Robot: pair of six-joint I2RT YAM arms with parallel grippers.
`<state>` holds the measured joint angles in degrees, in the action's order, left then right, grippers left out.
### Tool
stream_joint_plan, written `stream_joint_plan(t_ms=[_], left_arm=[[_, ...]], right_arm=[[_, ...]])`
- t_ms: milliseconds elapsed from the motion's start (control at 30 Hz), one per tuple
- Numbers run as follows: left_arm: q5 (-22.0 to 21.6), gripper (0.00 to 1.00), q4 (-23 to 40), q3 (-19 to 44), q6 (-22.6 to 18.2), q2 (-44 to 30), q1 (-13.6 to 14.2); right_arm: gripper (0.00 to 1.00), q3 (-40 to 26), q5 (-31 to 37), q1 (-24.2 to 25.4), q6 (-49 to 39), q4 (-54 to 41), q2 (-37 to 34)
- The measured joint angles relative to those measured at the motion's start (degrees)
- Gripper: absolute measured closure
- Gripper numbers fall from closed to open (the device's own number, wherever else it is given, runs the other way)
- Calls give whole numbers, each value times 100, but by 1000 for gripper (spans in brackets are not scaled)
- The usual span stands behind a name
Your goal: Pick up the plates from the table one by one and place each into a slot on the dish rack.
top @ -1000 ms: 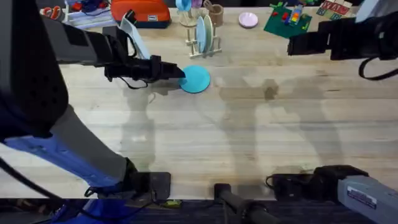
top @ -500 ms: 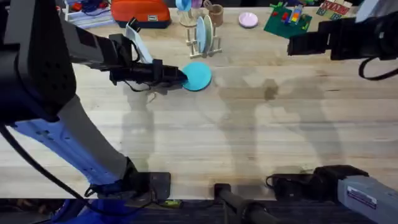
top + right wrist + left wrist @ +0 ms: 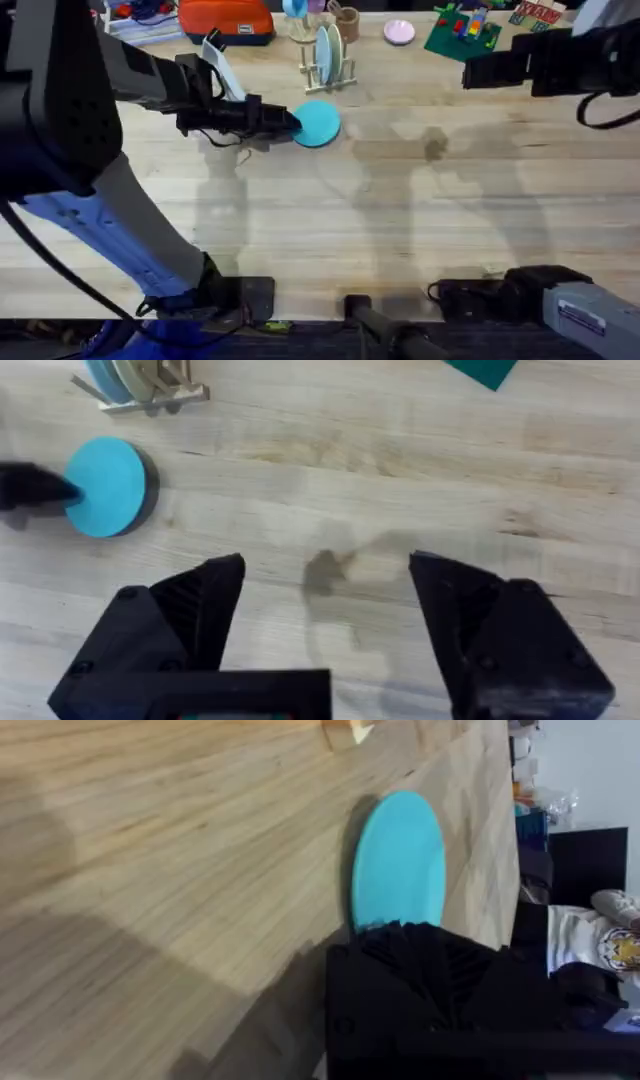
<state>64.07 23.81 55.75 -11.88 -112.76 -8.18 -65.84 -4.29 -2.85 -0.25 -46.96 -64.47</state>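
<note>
The left gripper (image 3: 290, 123) has the turquoise plate (image 3: 318, 124) by its near rim, jaws clenched on the edge; the plate sits just off the desk (image 3: 400, 220), a shadow showing beneath it in the right wrist view, so the step in hand is judged to be the lift toward the dish rack (image 3: 328, 60). To do it well, the grip should stay firm on that thin rim, since a flat smooth disc held at one edge is apt to pivot or slip; the plate then needs turning onto its edge and lining up with a free slot between the pegs before it is lowered, coming in from above rather than sideways so the pegs are not knocked.

The plate is a thin, round, matte disc of even colour, likely light plastic; the rack is pale wood with slender upright pegs and already holds plates on edge, blue and pale ones, close together. The desk is light plank wood with plain grain and seams. A small pink plate (image 3: 399, 32) lies far back. The right gripper (image 3: 325, 600) hangs well apart above bare wood, jaws released wide.
</note>
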Motion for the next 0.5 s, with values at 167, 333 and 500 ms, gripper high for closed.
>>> stream_joint_plan(t_ms=[167, 333, 500], left_arm=[[-101, 960, 16, 43, 243, 1, 23], [-338, 960, 27, 79, 468, 62, 125], [-493, 960, -4, 111, 529, 87, 297]], right_arm=[[7, 0, 0, 0, 0, 0, 0], [7, 0, 0, 0, 0, 0, 0], [7, 0, -2, 0, 0, 0, 0]])
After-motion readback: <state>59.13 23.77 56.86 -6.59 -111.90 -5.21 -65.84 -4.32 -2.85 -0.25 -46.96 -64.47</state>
